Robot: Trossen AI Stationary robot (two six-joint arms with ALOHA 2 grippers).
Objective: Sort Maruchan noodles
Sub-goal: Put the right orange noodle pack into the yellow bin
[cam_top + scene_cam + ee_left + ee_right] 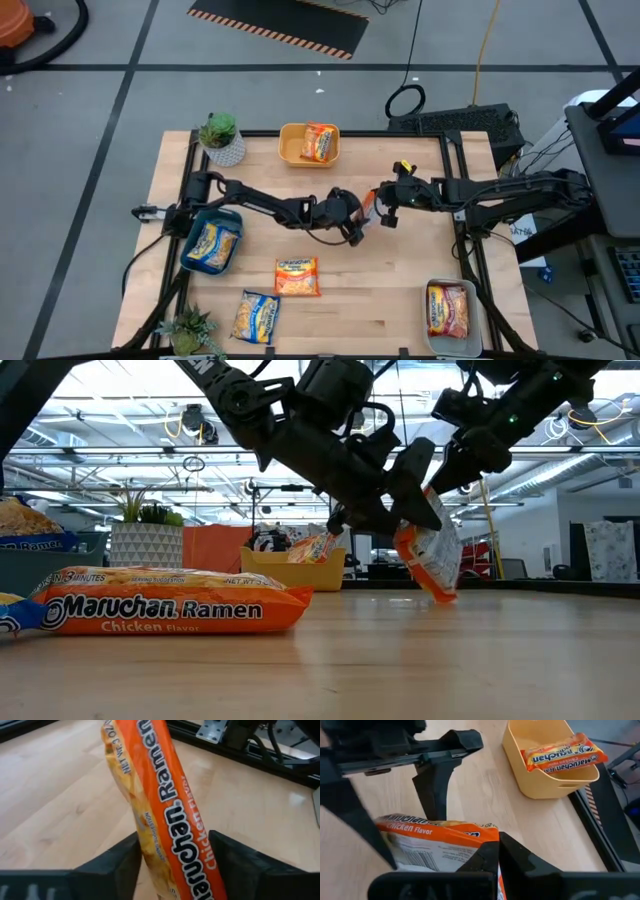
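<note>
An orange Maruchan noodle packet hangs on edge over the table's middle, between my two grippers. My left gripper reaches in from the left, and the packet stands between its fingers. My right gripper comes from the right and is shut on the packet's upper end. Two more packets lie flat on the table, an orange one and a yellow one. My left gripper has the packet's two broad faces between its fingers, and the packet's long orange edge faces the wrist. It comes from the table's left, slanting down. My right gripper pinches the packet's top edge with shut fingers, coming from the right and slanting down. The packet hangs tilted below it, its lower corner close over the table.
A yellow bin at the far middle holds an orange packet. A blue bin at the left holds a yellow packet, and a clear bin at the near right holds a red one. Potted plants stand at the far left and near left.
</note>
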